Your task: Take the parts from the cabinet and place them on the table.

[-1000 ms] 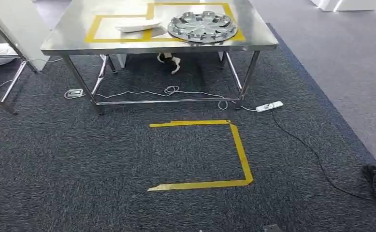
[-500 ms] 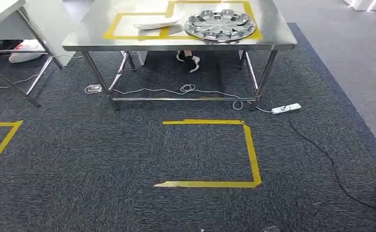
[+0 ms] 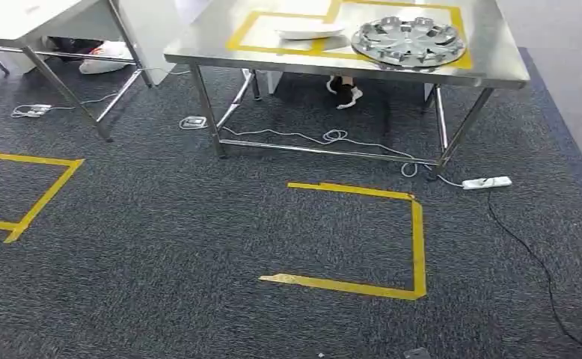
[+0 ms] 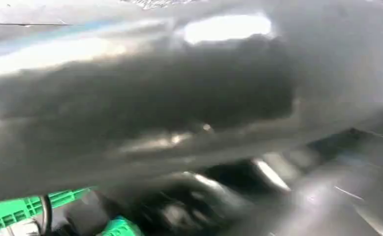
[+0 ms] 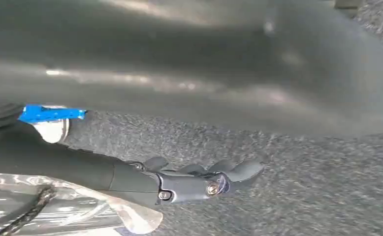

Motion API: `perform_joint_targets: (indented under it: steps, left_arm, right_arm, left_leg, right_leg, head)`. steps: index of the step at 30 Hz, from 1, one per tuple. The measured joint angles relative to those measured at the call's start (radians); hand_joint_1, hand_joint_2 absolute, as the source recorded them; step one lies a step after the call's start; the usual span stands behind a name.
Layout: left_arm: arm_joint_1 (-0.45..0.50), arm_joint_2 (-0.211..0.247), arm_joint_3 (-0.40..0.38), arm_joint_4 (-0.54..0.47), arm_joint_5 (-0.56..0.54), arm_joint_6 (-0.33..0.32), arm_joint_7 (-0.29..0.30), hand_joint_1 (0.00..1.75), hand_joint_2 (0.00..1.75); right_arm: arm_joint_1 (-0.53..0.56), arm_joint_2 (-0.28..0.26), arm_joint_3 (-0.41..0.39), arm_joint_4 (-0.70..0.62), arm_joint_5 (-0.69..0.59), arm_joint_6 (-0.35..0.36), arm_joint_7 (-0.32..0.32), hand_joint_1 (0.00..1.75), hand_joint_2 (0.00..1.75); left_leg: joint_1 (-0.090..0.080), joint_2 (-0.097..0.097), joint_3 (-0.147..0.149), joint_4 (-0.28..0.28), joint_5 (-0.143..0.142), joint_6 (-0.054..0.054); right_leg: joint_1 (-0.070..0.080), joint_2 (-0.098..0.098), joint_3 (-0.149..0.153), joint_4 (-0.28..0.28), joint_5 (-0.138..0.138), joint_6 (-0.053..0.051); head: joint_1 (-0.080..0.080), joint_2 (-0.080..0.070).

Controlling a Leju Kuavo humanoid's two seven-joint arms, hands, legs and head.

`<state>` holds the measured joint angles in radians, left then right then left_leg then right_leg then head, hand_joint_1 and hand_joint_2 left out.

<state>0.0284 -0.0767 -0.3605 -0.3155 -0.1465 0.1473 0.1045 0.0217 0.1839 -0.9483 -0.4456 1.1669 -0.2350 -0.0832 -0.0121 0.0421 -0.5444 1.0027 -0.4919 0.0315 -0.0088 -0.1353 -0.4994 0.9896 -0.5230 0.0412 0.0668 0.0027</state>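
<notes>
**Two parts on the bench, none in hand**

The silver wheel cover (image 3: 410, 40) and the white curved part (image 3: 308, 31) both lie on the steel bench (image 3: 221, 46), inside the yellow tape outline. No cabinet is in sight, so any further parts are out of your view.

Your right hand (image 5: 199, 181) hangs over the carpet with its fingers loosely apart, holding nothing. The left wrist view is too blurred to say how the left hand is set.

Expect such a wheel cover to be light, stiff plastic with a slick finish; take it by the rim, since the spokes look thin. The white part looks like a smooth shell, probably slippery; grip an edge.

Watch the power strip (image 3: 486, 182) and its black cable (image 3: 531, 258) trailing across the carpet right of the floor tape square (image 3: 418, 239). A person's shoe (image 3: 345, 93) shows under the bench.
</notes>
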Motion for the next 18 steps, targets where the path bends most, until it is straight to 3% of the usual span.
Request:
perform_joint_targets:
  steps: [1, 2, 3, 5, 6, 7, 8, 9, 10, 11, 12, 15, 16, 17, 18]
  left_arm:
    - [0.002, 0.0, 0.0, 0.0, 0.0, 0.0, 0.0, 0.0, 0.0]
    - [0.001, 0.001, 0.0, -0.001, 0.0, 0.0, 0.001, 0.0, 0.0]
    - [-0.002, 0.001, 0.0, -0.002, 0.0, 0.0, 0.002, 0.0, 0.0]
    - [-0.004, -0.002, 0.0, -0.002, 0.0, 0.0, 0.002, 0.0, 0.0]
    - [-0.003, -0.002, 0.0, -0.002, 0.0, 0.0, 0.002, 0.0, 0.0]
    - [-0.002, -0.002, 0.0, -0.003, 0.0, 0.0, 0.002, 0.0, 0.0]
    - [0.001, -0.002, -0.001, -0.003, 0.0, 0.0, 0.002, 0.0, 0.0]
    - [0.001, -0.002, -0.001, -0.003, 0.0, 0.0, 0.002, 0.0, 0.0]
    - [0.0, -0.003, -0.001, -0.003, 0.0, 0.0, 0.002, 0.0, 0.0]
    - [-0.002, -0.004, -0.001, -0.003, 0.0, 0.0, 0.002, 0.0, 0.0]
    - [-0.006, -0.004, -0.001, -0.003, 0.0, 0.0, 0.002, 0.0, 0.0]
    - [-0.001, -0.004, -0.002, -0.003, 0.0, 0.0, 0.002, 0.0, 0.0]
    - [-0.001, -0.002, -0.002, -0.003, 0.0, 0.0, 0.002, 0.0, 0.0]
    - [0.0, -0.002, -0.002, -0.003, 0.0, 0.0, 0.002, 0.0, 0.0]
    - [-0.001, -0.002, -0.003, -0.003, 0.0, 0.0, 0.002, 0.0, 0.0]
  right_arm:
    - [-0.002, 0.0, 0.0, 0.0, 0.0, 0.0, 0.0, 0.0, 0.0]
    - [-0.001, 0.0, 0.0, 0.0, 0.0, -0.001, 0.0, 0.0, 0.0]
    - [0.0, 0.0, 0.0, 0.0, 0.0, -0.002, 0.0, 0.0, 0.0]
    - [0.006, 0.0, 0.0, 0.0, 0.0, -0.002, 0.001, 0.0, 0.0]
    - [0.007, 0.0, 0.0, 0.0, 0.0, -0.002, 0.001, 0.0, 0.0]
    - [0.009, 0.0, 0.0, 0.0, 0.0, -0.002, 0.001, 0.0, 0.0]
    - [0.008, 0.0, 0.0, 0.0, 0.0, -0.002, 0.0, 0.0, 0.0]
    - [0.008, 0.0, 0.0, 0.0, 0.0, -0.002, 0.001, 0.0, 0.0]
    - [0.008, 0.0, 0.0, 0.0, 0.0, -0.002, 0.001, 0.0, 0.0]
    - [0.008, -0.001, 0.001, 0.0, 0.0, -0.002, 0.001, 0.0, 0.0]
    - [0.009, 0.0, 0.001, 0.0, 0.0, -0.002, 0.001, 0.0, 0.0]
    - [0.008, 0.0, 0.002, 0.0, 0.0, -0.001, 0.001, 0.0, 0.0]
    - [0.008, 0.0, 0.002, 0.0, 0.0, -0.001, 0.001, 0.0, 0.0]
    - [0.008, 0.0, 0.002, 0.0, 0.0, -0.002, 0.0, 0.0, 0.0]
    - [0.008, 0.0, 0.002, 0.0, 0.0, -0.002, 0.0, 0.0, 0.0]
  left_leg:
    - [0.008, -0.009, 0.008, -0.01, 0.01, 0.006]
    - [0.008, -0.017, 0.006, -0.013, 0.014, 0.013]
    - [0.008, -0.03, 0.001, -0.013, 0.016, 0.016]
    - [0.004, -0.055, -0.004, -0.012, 0.019, 0.02]
    - [0.002, -0.068, -0.005, -0.012, 0.02, 0.021]
    - [0.001, -0.082, -0.004, -0.012, 0.02, 0.02]
    - [0.0, -0.095, -0.002, -0.011, 0.021, 0.02]
    - [0.0, -0.11, 0.001, -0.011, 0.021, 0.019]
    - [0.0, -0.123, 0.002, -0.011, 0.022, 0.017]
    - [-0.001, -0.131, 0.0, -0.01, 0.022, 0.013]
    - [-0.002, -0.143, -0.008, -0.003, 0.022, 0.007]
    - [0.008, -0.181, -0.021, -0.007, 0.034, -0.015]
    - [0.008, -0.164, -0.023, 0.003, 0.026, -0.016]
    - [0.003, -0.108, -0.036, 0.03, 0.004, -0.023]
    - [0.005, -0.076, -0.066, 0.09, -0.034, -0.029]
  right_leg:
    - [-0.006, 0.026, -0.008, 0.01, -0.013, 0.007]
    - [-0.005, 0.08, -0.025, 0.047, -0.043, 0.009]
    - [-0.006, 0.112, -0.058, 0.121, -0.086, 0.01]
    - [-0.004, 0.132, -0.135, 0.285, -0.153, 0.01]
    - [-0.004, 0.134, -0.157, 0.323, -0.156, 0.009]
    - [-0.003, 0.134, -0.154, 0.309, -0.132, 0.007]
    - [-0.003, 0.136, -0.127, 0.25, -0.087, 0.004]
    - [-0.004, 0.144, -0.083, 0.154, -0.034, 0.001]
    - [-0.004, 0.173, -0.036, 0.053, 0.013, -0.003]
    - [-0.007, 0.234, -0.016, 0.01, 0.003, -0.008]
    - [-0.01, 0.236, -0.013, -0.011, 0.002, -0.009]
    - [-0.002, 0.202, -0.003, -0.008, 0.007, -0.022]
    - [-0.01, 0.185, 0.001, -0.018, 0.014, -0.03]
    - [-0.009, 0.172, 0.004, -0.021, 0.013, -0.033]
    - [-0.008, 0.158, 0.005, -0.021, 0.011, -0.037]
  head:
    - [0.0, 0.0]
    - [0.004, 0.0]
    - [0.008, 0.0]
    - [0.009, 0.0]
    - [0.009, 0.0]
    - [0.008, 0.0]
    - [0.008, 0.0]
    - [0.008, 0.0]
    - [0.009, 0.0]
    - [0.008, 0.0]
    - [0.006, 0.0]
    - [0.007, 0.0]
    - [0.007, 0.0]
    - [0.004, 0.0]
    - [0.0, 0.0]
